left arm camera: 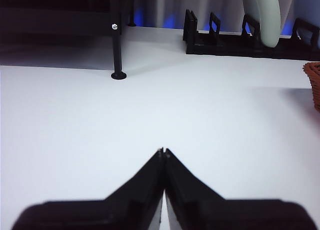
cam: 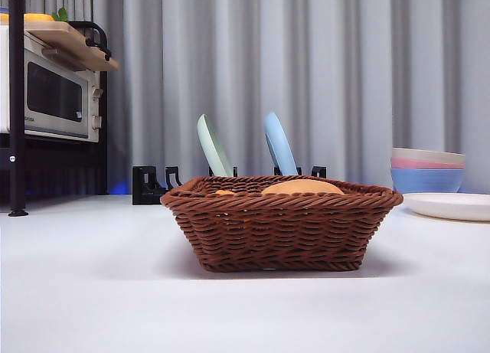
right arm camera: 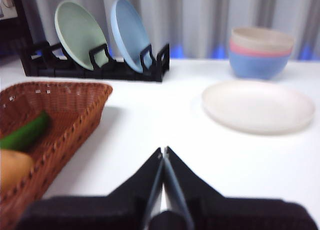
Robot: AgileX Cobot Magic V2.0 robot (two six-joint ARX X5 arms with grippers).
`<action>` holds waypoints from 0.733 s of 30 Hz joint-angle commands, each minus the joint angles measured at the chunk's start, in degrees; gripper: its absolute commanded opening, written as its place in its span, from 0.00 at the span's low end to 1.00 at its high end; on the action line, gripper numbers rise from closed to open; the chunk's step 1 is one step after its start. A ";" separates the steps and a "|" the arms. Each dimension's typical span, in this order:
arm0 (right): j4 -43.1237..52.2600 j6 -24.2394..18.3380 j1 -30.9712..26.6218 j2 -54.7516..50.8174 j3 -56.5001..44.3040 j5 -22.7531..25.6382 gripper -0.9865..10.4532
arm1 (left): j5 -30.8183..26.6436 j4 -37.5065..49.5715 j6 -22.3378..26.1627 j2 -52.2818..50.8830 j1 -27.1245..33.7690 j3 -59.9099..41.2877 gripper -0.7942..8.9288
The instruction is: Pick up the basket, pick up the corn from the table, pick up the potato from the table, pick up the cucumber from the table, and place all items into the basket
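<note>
The brown wicker basket (cam: 281,227) stands on the white table (cam: 92,292) in the middle of the front view. The tan potato (cam: 302,187) rises just above its rim, and a small orange bit of the corn (cam: 224,192) peeks beside it. In the right wrist view the basket (right arm camera: 60,115) holds the green cucumber (right arm camera: 25,133) and the potato (right arm camera: 12,167). My right gripper (right arm camera: 163,151) is shut and empty over bare table beside the basket. My left gripper (left arm camera: 163,151) is shut and empty over bare table, with the basket's edge (left arm camera: 313,83) off to one side.
A black rack (cam: 153,186) with a green plate (cam: 213,146) and a blue plate (cam: 279,144) stands behind the basket. Stacked pastel bowls (cam: 427,170) and a white plate (cam: 452,206) sit at the right. A microwave on a shelf (cam: 53,93) stands at the left, with a black shelf leg (left arm camera: 118,40).
</note>
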 commanded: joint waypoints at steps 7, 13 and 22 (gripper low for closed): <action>-2.71 4.52 0.09 -0.17 -2.03 0.17 0.09 | -0.02 0.61 -0.35 -0.02 0.13 -1.03 0.08; -2.67 7.69 0.07 -0.09 -2.03 0.33 0.09 | -0.02 0.61 -0.35 -0.02 0.13 -1.03 0.08; -2.67 7.69 0.07 -0.09 -2.03 0.33 0.09 | -0.02 0.61 -0.35 -0.02 0.13 -1.03 0.08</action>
